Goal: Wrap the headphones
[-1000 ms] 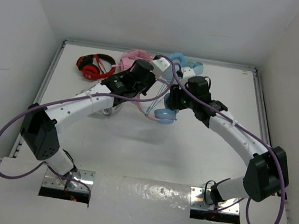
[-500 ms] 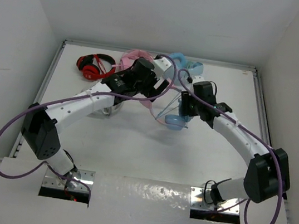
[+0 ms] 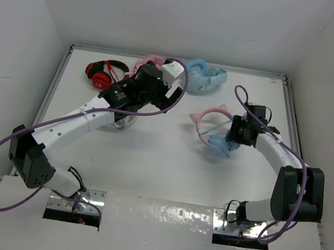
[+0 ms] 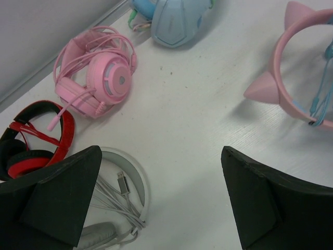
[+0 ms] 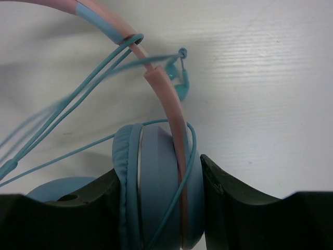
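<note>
The headphones [image 3: 216,145] are held just above the table [image 3: 148,166] toward its right edge, about midway between near and far edges, cat-ear headband pointing to the far edge. The right gripper [image 5: 158,169] closes on one blue earcup [image 5: 151,151], apparently touching both sides; its fingertips are partly cropped. The teal cable [image 5: 78,101] loops over headband and earcup. The left gripper [image 4: 161,198] is spread wide, holding nothing, above a white pair [image 4: 132,192].
</note>
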`<state>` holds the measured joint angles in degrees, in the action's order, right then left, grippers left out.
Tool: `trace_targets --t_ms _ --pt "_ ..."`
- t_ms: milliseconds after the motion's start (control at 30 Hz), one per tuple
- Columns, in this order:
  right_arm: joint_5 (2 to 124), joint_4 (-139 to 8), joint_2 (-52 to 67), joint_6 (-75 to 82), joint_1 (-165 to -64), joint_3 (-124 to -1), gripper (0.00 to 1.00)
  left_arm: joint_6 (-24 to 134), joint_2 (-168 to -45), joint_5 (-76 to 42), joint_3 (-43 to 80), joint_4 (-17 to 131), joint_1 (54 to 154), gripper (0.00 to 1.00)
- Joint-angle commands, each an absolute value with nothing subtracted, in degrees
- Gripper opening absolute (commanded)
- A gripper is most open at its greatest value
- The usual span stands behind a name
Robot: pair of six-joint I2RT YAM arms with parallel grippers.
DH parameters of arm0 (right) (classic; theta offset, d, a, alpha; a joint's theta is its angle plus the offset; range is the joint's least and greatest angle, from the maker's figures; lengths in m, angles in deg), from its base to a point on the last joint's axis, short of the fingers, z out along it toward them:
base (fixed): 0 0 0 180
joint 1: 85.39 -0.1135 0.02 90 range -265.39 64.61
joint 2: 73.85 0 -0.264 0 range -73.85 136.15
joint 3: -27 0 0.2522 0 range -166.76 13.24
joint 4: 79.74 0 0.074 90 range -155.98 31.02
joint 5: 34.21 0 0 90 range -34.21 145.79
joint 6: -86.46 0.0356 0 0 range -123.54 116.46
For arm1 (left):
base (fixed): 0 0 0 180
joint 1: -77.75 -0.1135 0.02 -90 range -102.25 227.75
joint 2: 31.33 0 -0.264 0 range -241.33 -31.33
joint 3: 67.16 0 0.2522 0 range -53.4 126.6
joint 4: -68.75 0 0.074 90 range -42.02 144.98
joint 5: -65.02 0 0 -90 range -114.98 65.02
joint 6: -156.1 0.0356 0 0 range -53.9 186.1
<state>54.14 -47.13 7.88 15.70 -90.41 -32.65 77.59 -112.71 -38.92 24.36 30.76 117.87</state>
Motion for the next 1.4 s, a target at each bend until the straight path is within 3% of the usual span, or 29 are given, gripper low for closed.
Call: trace_targets --t_ms 0,900,1000,1033,1167,1200,1367 --pt "57.63 -51.21 5.16 18.43 -86.55 -31.86 0.00 77.79 -110.87 -38.87 23.51 33.01 117.74 0.97" --pt "37.16 -54.64 9.38 30.65 -60.70 -24.21 0.00 78.23 -108.50 -38.69 22.63 33.89 117.74 0.96" --pt "36.19 -55.52 9.47 29.77 -60.43 -24.03 0.18 78.15 -108.24 -38.69 22.80 33.63 117.74 0.96" --pt "36.80 -55.35 9.64 29.16 -60.35 -24.46 0.41 78.23 -108.15 -38.69 22.72 33.45 117.74 0.96" --pt "38.91 -53.50 7.99 27.84 -60.43 -25.78 0.95 78.32 -107.79 -38.96 22.45 33.19 117.74 0.96" --pt "38.48 -53.59 7.11 27.66 -60.43 -25.79 0.99 78.32 -107.79 -39.04 22.45 33.27 117.74 0.96" --pt "37.15 -52.36 -0.97 26.00 -60.78 -27.28 0.99 78.41 -107.71 -38.87 22.45 33.19 117.74 0.96"
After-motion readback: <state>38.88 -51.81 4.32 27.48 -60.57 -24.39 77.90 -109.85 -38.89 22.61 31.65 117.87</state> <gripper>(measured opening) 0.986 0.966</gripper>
